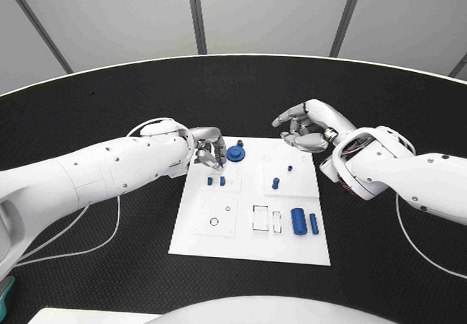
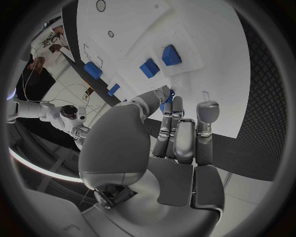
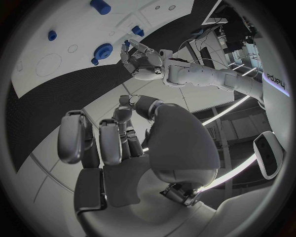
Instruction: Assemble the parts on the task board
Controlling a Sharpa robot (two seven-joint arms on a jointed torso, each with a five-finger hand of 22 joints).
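Eyeing part: blue knob [image 1: 237, 153], far-left on task board [image 1: 292, 247]; looks light, rigid, slick, so I'd pinch its stem.
Left hand [image 1: 207, 155]: fingers on knob, can't tell if gripped.
Right hand [image 1: 303, 127]: curled, empty.

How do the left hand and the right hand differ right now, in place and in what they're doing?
The left hand is over the task board, at its far left corner, fingers down beside a round blue part; the right hand is off the board, over the black table beyond its far right corner. The left hand's fingertips reach the blue part, though a grip is unclear; the right hand's fingers curl on nothing. Both are silver, on white arms.
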